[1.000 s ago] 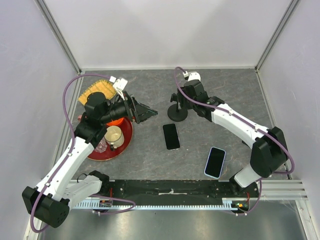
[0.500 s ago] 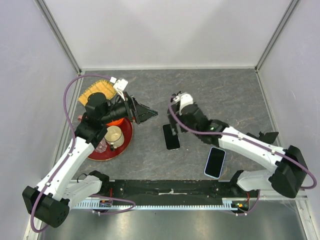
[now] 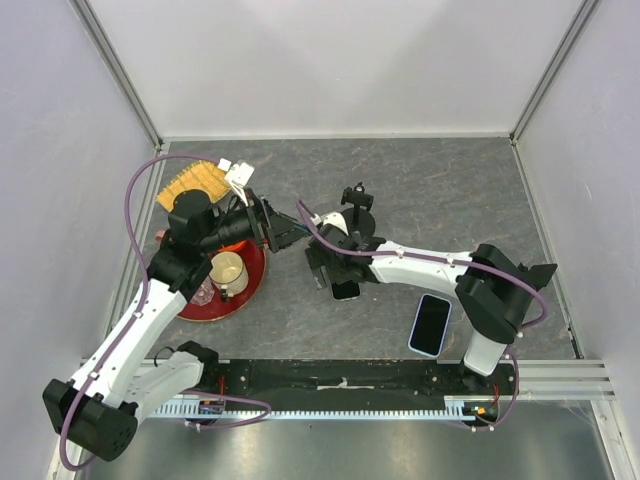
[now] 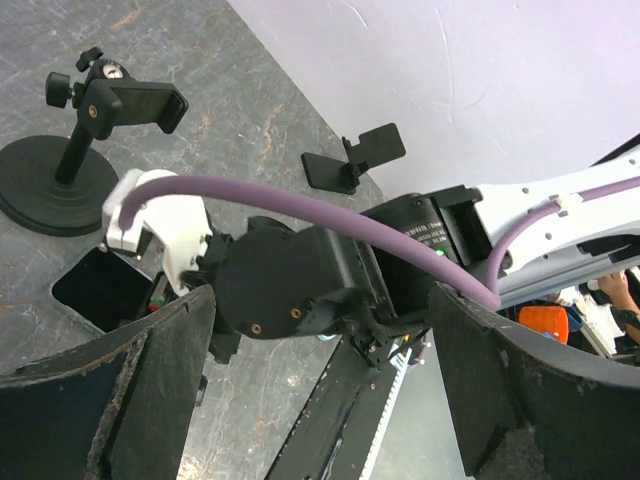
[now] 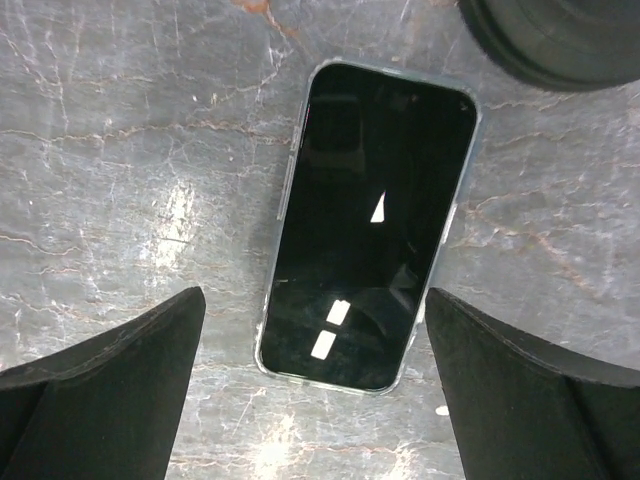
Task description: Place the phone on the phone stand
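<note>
Dark phone (image 5: 375, 225) lies flat on table (image 3: 450, 180), screen up, not lifted. The right gripper (image 5: 313, 297) is directly over it, jaws spread wide, one finger off each long side, pinching nothing; can't tell if the tips touch the table.

The phone stand (image 3: 355, 205) is upright at 12 o'clock from the phone, base just beside its top end, clamp empty.

Progress: early. Reach is still under way; grasp, lift and seating in the clamp are all left.

The left gripper (image 3: 290, 232) is at 10 o'clock from the phone, off the table, jaws spread, holding nothing.

A second phone (image 3: 431, 324) in a blue case lies at 4 o'clock, well apart and untouched. A small black folding prop (image 4: 355, 158) sits further right. A red tray (image 3: 215, 312) with a cup (image 3: 228, 270) is at 9 o'clock, with a yellow cloth at 10 o'clock beyond it.
</note>
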You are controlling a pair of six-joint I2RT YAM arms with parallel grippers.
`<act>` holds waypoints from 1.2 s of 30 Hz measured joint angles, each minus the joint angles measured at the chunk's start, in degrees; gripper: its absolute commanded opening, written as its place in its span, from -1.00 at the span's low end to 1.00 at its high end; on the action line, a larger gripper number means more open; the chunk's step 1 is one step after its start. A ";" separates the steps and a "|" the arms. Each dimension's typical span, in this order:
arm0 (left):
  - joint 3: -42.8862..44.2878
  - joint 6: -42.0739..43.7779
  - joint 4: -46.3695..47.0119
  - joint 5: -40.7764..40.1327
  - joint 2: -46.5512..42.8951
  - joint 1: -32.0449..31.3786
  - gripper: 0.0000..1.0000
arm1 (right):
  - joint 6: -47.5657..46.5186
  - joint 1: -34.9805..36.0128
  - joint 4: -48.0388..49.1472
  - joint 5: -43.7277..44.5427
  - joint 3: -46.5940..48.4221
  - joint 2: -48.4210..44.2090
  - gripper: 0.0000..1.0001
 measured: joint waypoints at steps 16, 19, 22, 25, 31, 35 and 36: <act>-0.26 -0.02 -0.48 0.04 -0.90 0.00 0.86 | 3.52 -5.81 -3.85 -5.33 1.27 4.94 0.96; -0.26 -0.02 -0.48 0.04 -0.87 0.00 0.86 | 3.41 -5.81 -4.37 -5.70 1.81 5.25 0.96; -0.26 -0.02 -0.46 0.04 -0.87 0.00 0.86 | 3.45 -5.81 -4.44 -5.75 1.84 5.27 0.96; -0.26 -0.02 -0.46 0.07 -0.87 0.00 0.85 | 3.43 -5.60 -4.44 -5.57 1.84 5.11 0.96; -0.42 -0.02 -0.52 -0.81 -1.51 0.00 0.81 | 3.74 -3.87 -4.66 -5.84 1.49 2.49 0.96; -1.99 0.22 -0.68 -6.14 -8.04 0.00 0.82 | 3.85 -3.45 -4.37 -5.88 1.09 -0.79 0.96; -2.05 0.42 -0.68 -7.67 -9.99 0.00 0.82 | 3.85 -3.45 -4.20 -5.92 1.09 -0.83 0.96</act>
